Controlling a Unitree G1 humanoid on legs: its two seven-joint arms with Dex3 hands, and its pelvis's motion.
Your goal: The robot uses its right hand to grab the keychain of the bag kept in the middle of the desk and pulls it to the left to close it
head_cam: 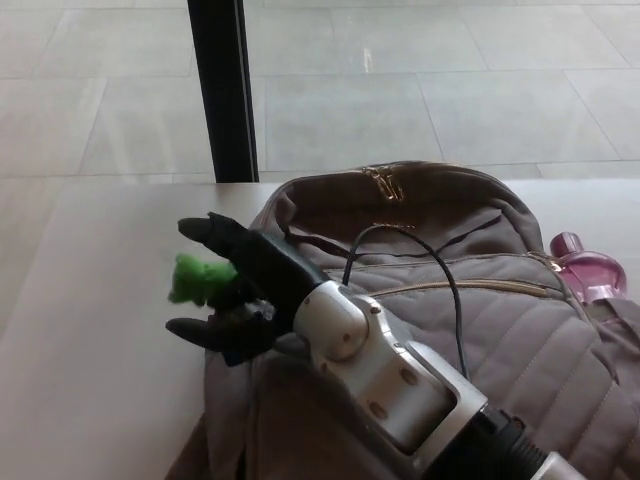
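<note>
1. Lower centre of the frame: the right hand comes up from the bottom right on a silver forearm and sits at the left edge of the bag.
2. There's the green keychain, left of centre, raised off the desk and right up against the black hand.
3. Clamped on it or merely around it? From this angle I cannot tell.
4. The grey-brown bag fills the centre and lower right, lying on the pale desk with its quilted front facing up.
5. A gold zip pull glints at the top of the bag.
6. A thin black cable loops over the bag's front, just above the forearm.
7. Right edge: a pink bottle touches the bag's side.
8. Upper left: a black post stands behind the desk, against the tiled floor.
9. The left hand is out of shot.
</note>
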